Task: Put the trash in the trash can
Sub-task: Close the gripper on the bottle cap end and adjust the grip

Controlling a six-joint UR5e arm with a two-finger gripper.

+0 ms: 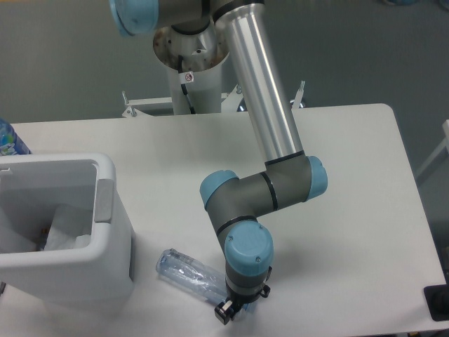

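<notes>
Gripper low over right end of water bottle lying near trash can, positioned for pickup; grip state cannot be told.

No readable text; base sticker perhaps a warning sign.

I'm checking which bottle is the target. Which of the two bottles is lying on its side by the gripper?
The clear bottle on the table to the right of the bin, at the gripper. The other bottle only peeks in at the left edge.
</notes>
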